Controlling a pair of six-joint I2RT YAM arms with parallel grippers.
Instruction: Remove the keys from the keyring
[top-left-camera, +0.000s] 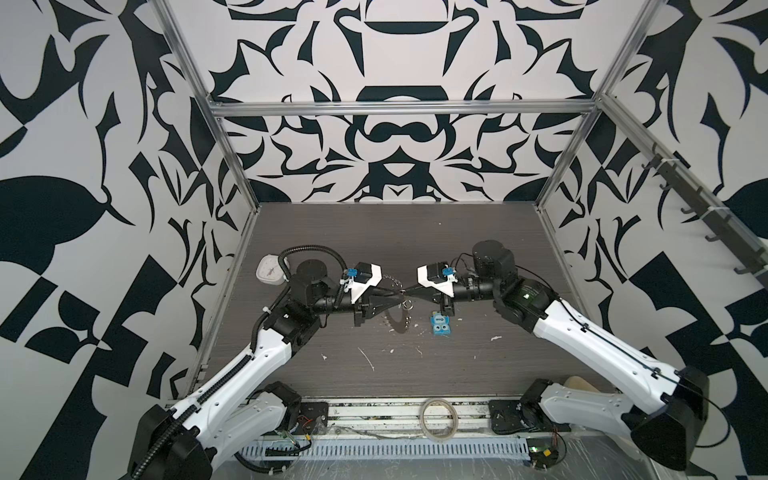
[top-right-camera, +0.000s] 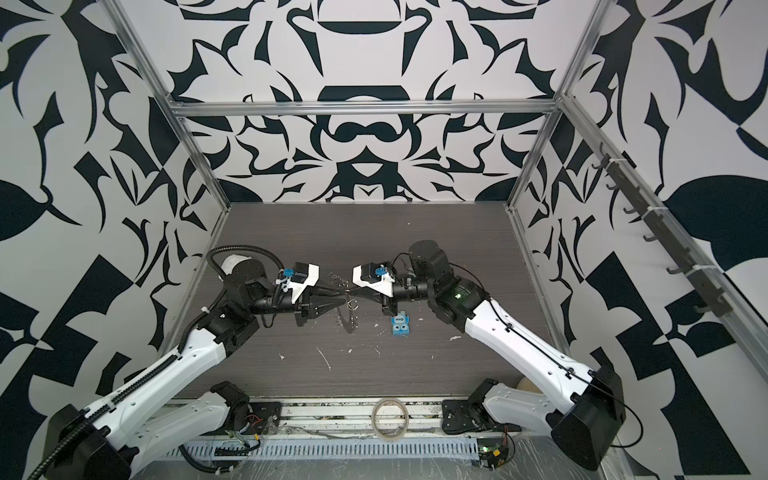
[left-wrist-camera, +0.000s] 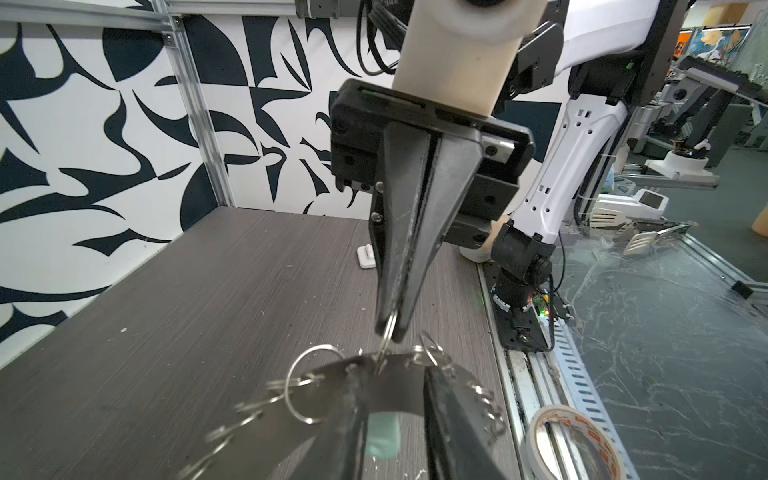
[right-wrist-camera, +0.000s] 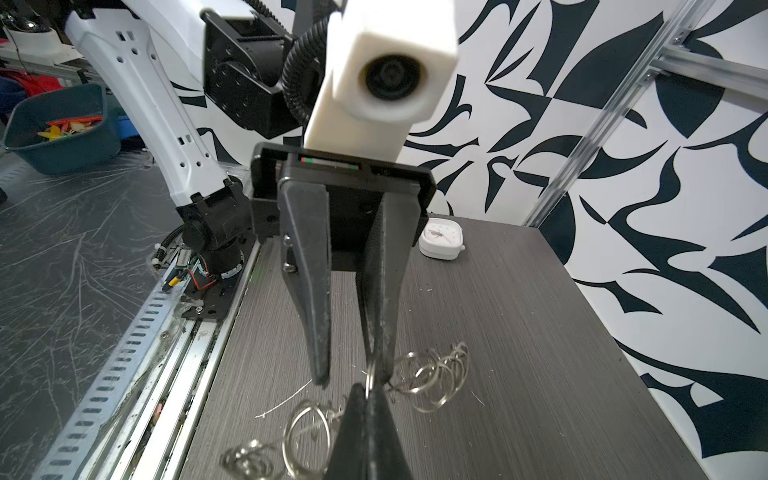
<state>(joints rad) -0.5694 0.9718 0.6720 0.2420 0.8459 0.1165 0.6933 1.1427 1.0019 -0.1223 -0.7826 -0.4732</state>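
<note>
While keys blur between left tool jaws, grip unclear | right tool clenched on keyring loop

The right gripper pinches a keyring loop; facing it, the left gripper stands with jaws apart.

"One" on the blue block

- The keyring is blurred and cut off by the left wrist view's edge; the blue block, partly behind it, is a blurred pale patch.
- The tape roll is cut off there too.
- In both top views the left arm half hides the clock.
</note>
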